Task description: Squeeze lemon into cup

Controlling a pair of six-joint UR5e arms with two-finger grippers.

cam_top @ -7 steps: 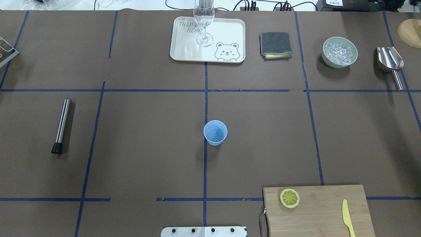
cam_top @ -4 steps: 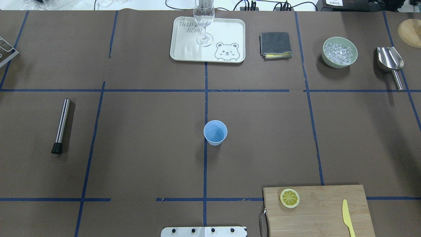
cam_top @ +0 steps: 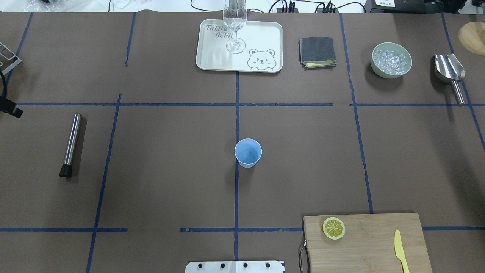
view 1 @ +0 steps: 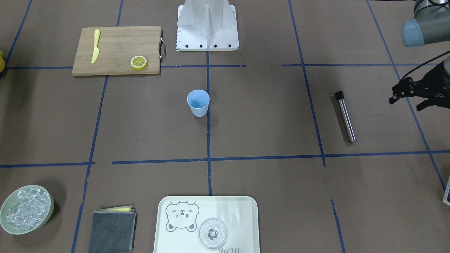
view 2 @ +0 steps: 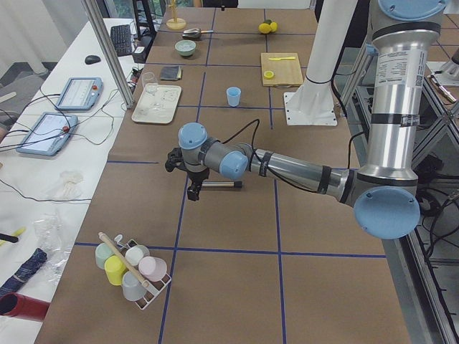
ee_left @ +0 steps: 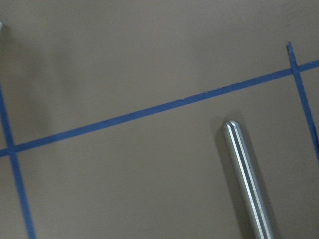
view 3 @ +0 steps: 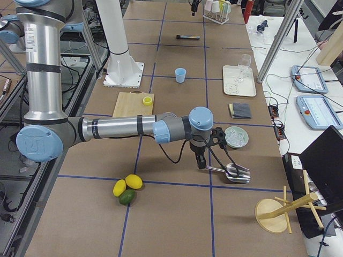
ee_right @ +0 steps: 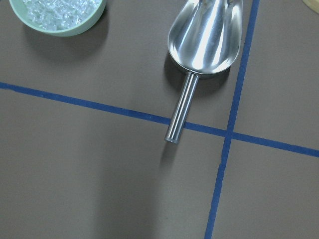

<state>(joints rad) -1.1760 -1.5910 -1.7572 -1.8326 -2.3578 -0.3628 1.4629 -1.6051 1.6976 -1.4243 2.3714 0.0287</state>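
Lemon (cam_top: 334,228) flat on near-right board (cam_top: 371,246): grip may slip. Cup (cam_top: 248,152) centre: light, may tip if knocked. Left gripper (view 1: 406,103) spread, empty; right gripper (view 3: 200,160): spread, empty.

Matt brown paper on the table (cam_top: 170,170), wooden board (cam_top: 371,242), glossy metal scoop (ee_right: 204,35), smooth plastic cup (cam_top: 248,153).

left gripper (view 1: 406,104): cut by edge | right gripper (view 3: 202,162): spread, empty
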